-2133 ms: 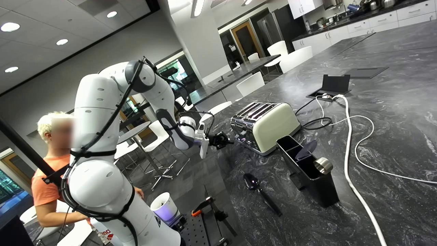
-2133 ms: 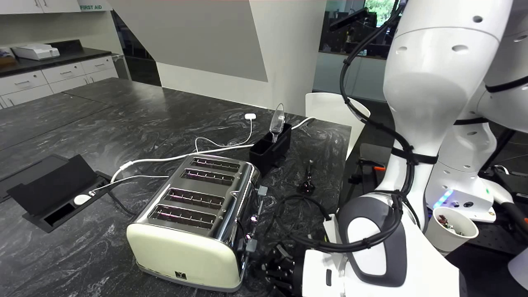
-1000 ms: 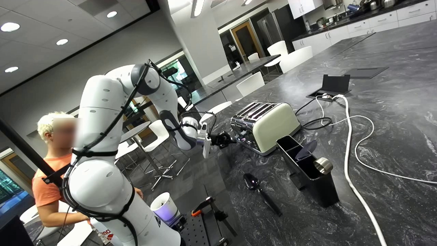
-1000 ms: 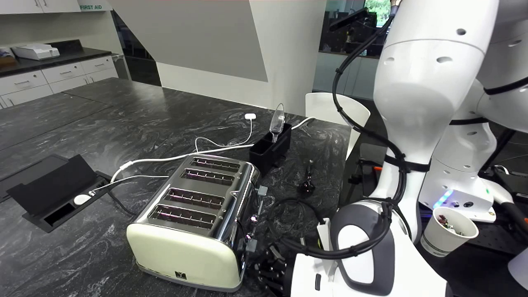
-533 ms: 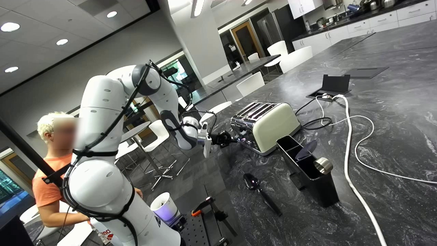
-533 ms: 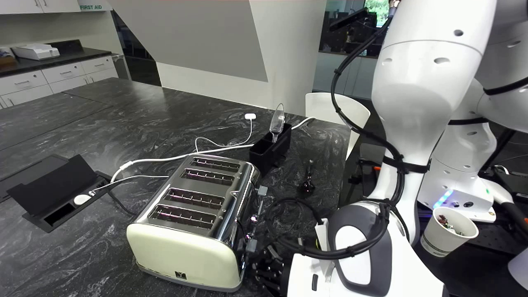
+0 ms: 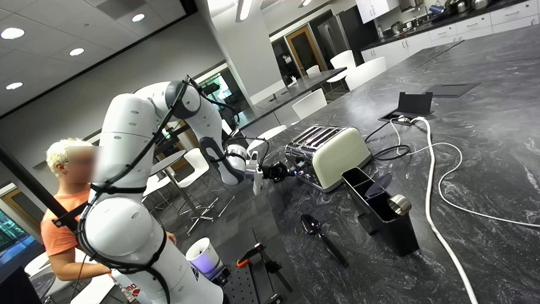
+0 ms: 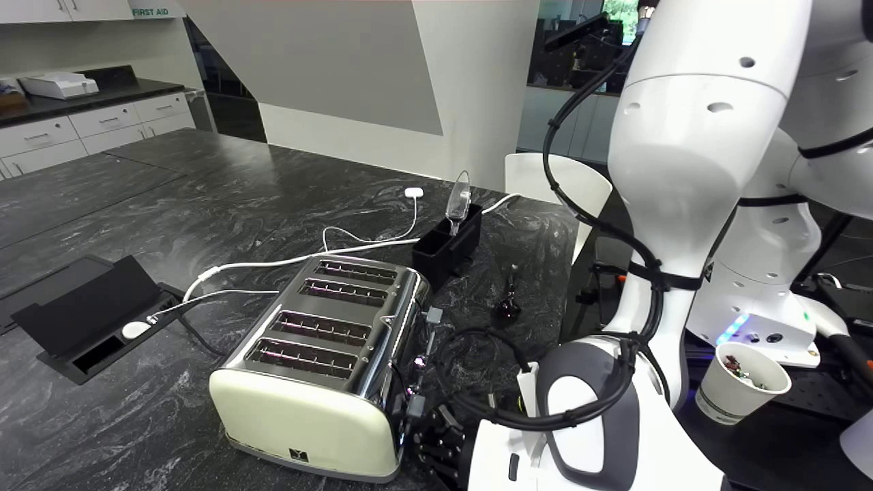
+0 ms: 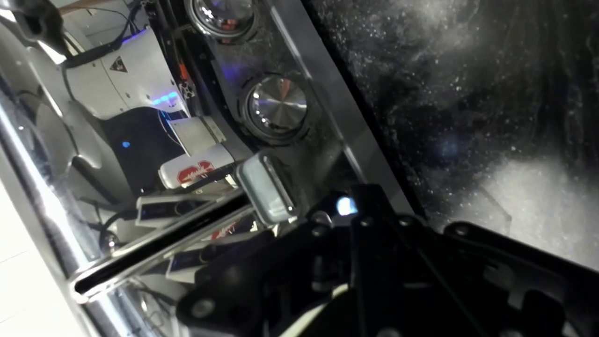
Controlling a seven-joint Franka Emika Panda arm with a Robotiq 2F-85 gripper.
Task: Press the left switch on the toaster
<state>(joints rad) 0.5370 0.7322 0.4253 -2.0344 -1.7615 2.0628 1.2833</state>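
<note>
The cream-white toaster [image 7: 341, 156] with a silver slotted top stands on the dark table and shows in both exterior views [image 8: 307, 423]. Its front carries two grey levers; the near lever [image 8: 415, 407] also shows large in the wrist view [image 9: 266, 189], at the end of a dark vertical slot. Two round silver knobs, one of them this knob [image 9: 278, 105], sit on the same front. My gripper [image 9: 367, 199] is shut and empty, low at the toaster's front, beside and below the near lever. It also shows in an exterior view [image 7: 293, 173]. Whether the fingertips touch the toaster cannot be told.
A black box [image 7: 379, 211] with a metal cup and clear utensil stands beside the toaster. A black spoon [image 7: 322, 238] lies near the table edge. White cables [image 7: 430, 181] and an open power outlet lid [image 8: 89, 314] lie behind. A person stands behind the arm.
My gripper has moved forward, closer to the toaster's front below the near lever, the last bit slowly. The toaster and its levers look unmoved.
</note>
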